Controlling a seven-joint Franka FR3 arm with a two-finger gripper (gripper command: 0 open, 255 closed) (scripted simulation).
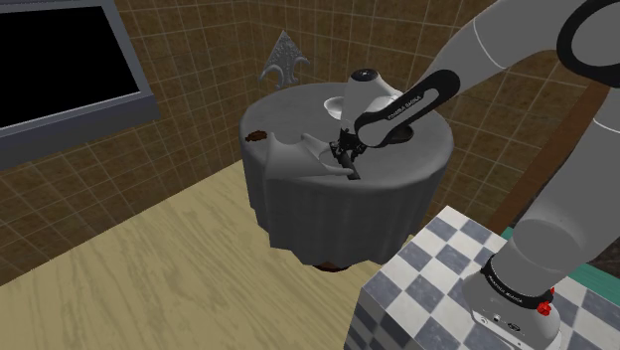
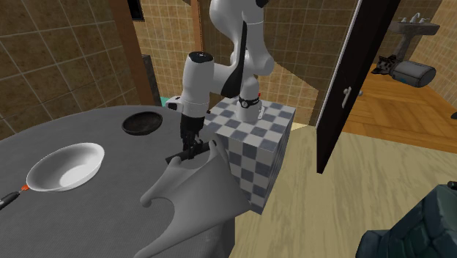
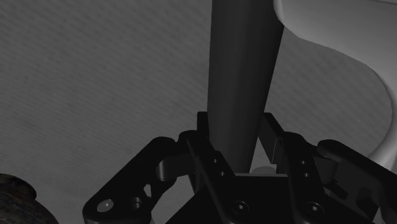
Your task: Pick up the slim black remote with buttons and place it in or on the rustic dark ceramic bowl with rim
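**Remote (image 3: 245,76) clasped, bowl not yet reached**

Shoulder view: the arm reaches over the round table (image 1: 397,189) under its grey cloth. The gripper (image 1: 346,149) is low over the tabletop, just beside a white, crumpled-looking shape (image 1: 293,154). A white bowl (image 1: 331,103) sits farther back, partly behind the arm. From this angle I cannot tell how the fingers stand.

Second exterior view: the slim black remote (image 2: 184,155) lies crosswise under the gripper (image 2: 192,145), touching or nearly touching the peak of the white shape (image 2: 194,190). Whether it has cleared the cloth I cannot tell; if it is lifted, it is only slightly. The dark bowl (image 2: 141,122) stands empty on the table, near the gripper but apart from it. The white bowl (image 2: 66,166) lies farther toward this view's left.

Wrist view: the two black fingers (image 3: 272,137) press on either side of the remote, which runs straight out from between them over the grey cloth. The jaws are pinching it.

Judged from this, the grasp looks made. The raise, the carry across to the dark bowl and the release are all still to do.
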